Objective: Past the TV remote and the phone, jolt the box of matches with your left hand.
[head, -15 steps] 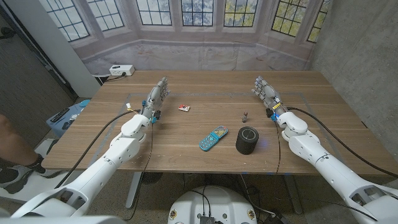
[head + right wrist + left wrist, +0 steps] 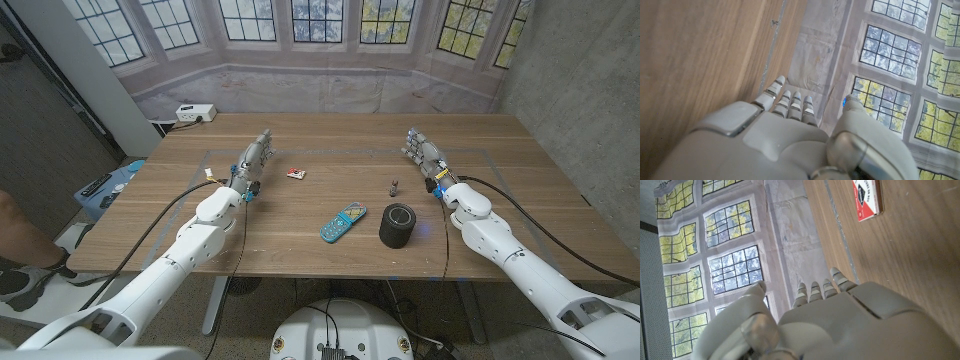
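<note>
A small red and white matchbox [image 2: 295,174] lies on the wooden table [image 2: 330,260], beyond the blue phone [image 2: 342,222]. My left hand [image 2: 254,157] stands open on the table's left side, fingers stretched away from me, a short way left of the matchbox and apart from it. The left wrist view has the matchbox [image 2: 867,199] on the wood past my left hand [image 2: 840,320]. Far over on the right my right hand [image 2: 424,150] is open, fingers straight and holding nothing; my right hand [image 2: 785,135] looks the same in its wrist view.
A black cylindrical speaker [image 2: 397,224] stands right of the phone, with a small dark figurine [image 2: 394,186] behind it. A white power strip [image 2: 195,113] sits on the far left corner. A person's leg [image 2: 20,235] is at the picture's left edge.
My left hand has shifted slightly to the right, nearer the matchbox. The right hand has barely moved.
</note>
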`<state>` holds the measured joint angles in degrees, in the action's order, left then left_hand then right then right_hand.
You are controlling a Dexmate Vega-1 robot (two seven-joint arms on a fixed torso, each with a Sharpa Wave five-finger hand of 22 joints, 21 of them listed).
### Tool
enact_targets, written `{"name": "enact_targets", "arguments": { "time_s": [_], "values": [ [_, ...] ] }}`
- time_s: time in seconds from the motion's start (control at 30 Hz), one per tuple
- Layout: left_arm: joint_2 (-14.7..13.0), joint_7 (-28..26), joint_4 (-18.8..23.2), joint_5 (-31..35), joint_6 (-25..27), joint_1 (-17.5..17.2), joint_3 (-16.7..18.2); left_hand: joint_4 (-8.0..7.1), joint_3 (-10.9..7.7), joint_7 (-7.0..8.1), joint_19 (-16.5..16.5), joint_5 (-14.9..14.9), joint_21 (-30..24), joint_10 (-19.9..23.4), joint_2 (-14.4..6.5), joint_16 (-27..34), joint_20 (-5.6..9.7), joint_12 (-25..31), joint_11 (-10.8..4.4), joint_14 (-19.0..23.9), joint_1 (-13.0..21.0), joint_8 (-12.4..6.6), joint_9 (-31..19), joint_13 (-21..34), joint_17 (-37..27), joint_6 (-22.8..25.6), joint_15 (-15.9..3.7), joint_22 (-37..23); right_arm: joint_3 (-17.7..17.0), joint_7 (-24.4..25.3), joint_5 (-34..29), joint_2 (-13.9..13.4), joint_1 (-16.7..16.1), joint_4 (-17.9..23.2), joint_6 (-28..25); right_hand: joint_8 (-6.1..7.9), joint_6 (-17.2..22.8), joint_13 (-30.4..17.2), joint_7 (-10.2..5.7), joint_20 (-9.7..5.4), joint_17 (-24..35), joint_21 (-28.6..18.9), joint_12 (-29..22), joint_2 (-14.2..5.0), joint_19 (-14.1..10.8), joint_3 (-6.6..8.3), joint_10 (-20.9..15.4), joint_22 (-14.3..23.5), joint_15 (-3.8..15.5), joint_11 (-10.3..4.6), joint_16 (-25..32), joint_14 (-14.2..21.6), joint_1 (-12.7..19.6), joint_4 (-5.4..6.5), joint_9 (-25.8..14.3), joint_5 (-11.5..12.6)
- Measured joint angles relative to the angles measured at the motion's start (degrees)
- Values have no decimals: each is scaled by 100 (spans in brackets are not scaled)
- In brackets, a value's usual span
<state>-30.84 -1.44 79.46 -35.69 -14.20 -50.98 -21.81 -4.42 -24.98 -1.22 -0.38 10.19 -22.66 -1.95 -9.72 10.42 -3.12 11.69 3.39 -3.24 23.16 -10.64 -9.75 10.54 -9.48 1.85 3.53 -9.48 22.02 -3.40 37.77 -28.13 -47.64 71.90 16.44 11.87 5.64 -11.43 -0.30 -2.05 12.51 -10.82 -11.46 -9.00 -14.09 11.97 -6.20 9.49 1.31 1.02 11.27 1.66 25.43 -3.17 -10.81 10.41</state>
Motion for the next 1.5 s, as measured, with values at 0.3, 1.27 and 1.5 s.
{"name": "enact_targets", "arguments": {
  "time_s": [0.3,1.27,1.5],
  "values": [
    [-201,-75,248,218,182,-27,-79,154,-118,0,8,23,47,0,-1,0,-7,0,0,-5,136,0,1,0,8,0,39,0,1,-31,-14,14,27,-78,93,0,31,0,31,0,1,0,0,-7,0,22,0,0,-21,0,0,-21,53,-22,1,0],
    [-1557,-182,1230,1820,553,-56,-197,634,-316,28,219,84,202,86,51,-24,-62,0,-45,39,491,0,-27,-1,15,220,57,2,25,591,-342,16,-204,464,131,0,102,-18,103,0,-53,0,0,-12,1,124,-20,-1,-52,81,0,10,153,-174,2,-1],
    [-1782,-218,1372,2173,549,-72,-170,768,-323,54,326,84,235,137,101,-23,-56,0,-34,123,559,-44,-27,-1,15,423,17,2,50,706,-416,57,-215,512,131,0,133,-18,133,0,-80,0,1,8,1,156,-20,-2,-82,81,0,-20,234,-237,2,-1]
  ]
}}
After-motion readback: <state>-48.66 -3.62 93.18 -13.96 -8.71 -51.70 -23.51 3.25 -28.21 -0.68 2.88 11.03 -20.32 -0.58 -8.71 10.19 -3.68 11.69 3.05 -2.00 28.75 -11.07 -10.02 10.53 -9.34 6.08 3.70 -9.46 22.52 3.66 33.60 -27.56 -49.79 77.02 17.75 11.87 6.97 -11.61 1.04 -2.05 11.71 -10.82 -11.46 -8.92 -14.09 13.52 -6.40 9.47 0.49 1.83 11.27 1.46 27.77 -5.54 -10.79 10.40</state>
